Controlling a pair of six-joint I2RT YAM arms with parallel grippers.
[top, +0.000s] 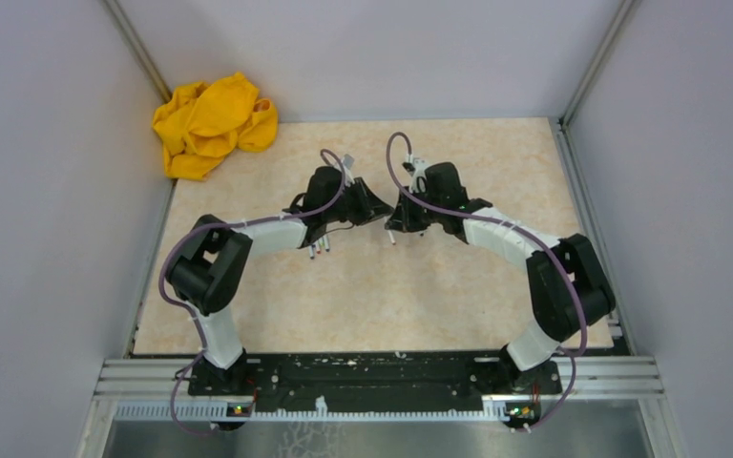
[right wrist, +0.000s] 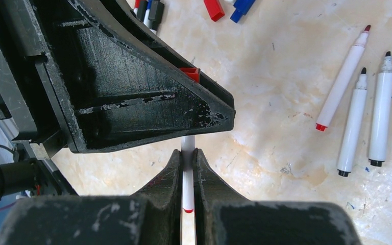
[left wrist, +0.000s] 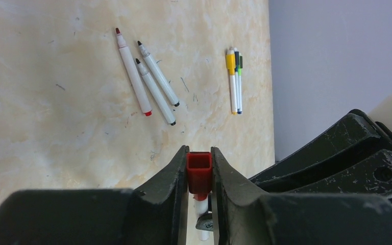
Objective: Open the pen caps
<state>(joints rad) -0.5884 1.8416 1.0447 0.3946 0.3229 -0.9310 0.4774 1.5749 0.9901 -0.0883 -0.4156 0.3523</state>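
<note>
My left gripper [left wrist: 199,153] is shut on a red pen cap [left wrist: 199,173]. Just below the cap a red tip and the white barrel [left wrist: 200,206] show. My right gripper [right wrist: 186,153] is shut on that white pen [right wrist: 186,176], near its red end. In the right wrist view the left gripper's fingers [right wrist: 132,97] sit right above, with the red cap [right wrist: 190,74] between them. In the top view the left gripper [top: 370,202] and the right gripper [top: 401,215] meet tip to tip over the table's middle. Three uncapped pens [left wrist: 150,81] lie on the table; they also show in the right wrist view [right wrist: 357,112].
Capped pens with yellow, green and blue ends [left wrist: 234,81] lie near the grey wall. Loose caps, a red one [right wrist: 214,8] and a blue one [right wrist: 242,6], lie at the top of the right wrist view. A yellow cloth [top: 212,124] sits at the back left corner.
</note>
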